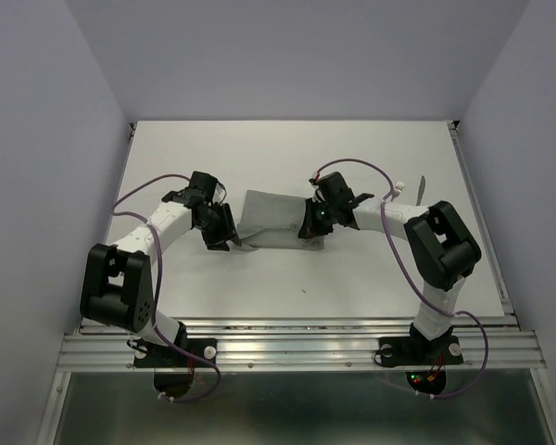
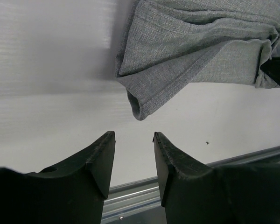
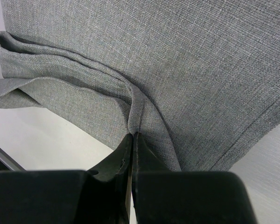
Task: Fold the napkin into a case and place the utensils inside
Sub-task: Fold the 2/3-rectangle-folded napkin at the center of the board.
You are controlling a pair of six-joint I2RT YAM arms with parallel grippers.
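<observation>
The grey napkin (image 1: 273, 218) lies folded into a layered strip in the middle of the white table. My left gripper (image 1: 230, 239) is at its left end. In the left wrist view that gripper (image 2: 134, 140) is open with nothing between its fingers, a little short of the napkin's hanging corner (image 2: 139, 108). My right gripper (image 1: 312, 229) is at the napkin's right end. In the right wrist view it (image 3: 132, 136) is shut, pinching a raised fold of the napkin (image 3: 177, 60). One slim silvery utensil (image 1: 423, 190) lies at the back right.
The metal rail (image 1: 296, 348) runs along the table's near edge, also seen in the left wrist view (image 2: 252, 156). Grey walls (image 1: 37, 167) close the sides and back. A small white object (image 1: 400, 188) sits beside the utensil.
</observation>
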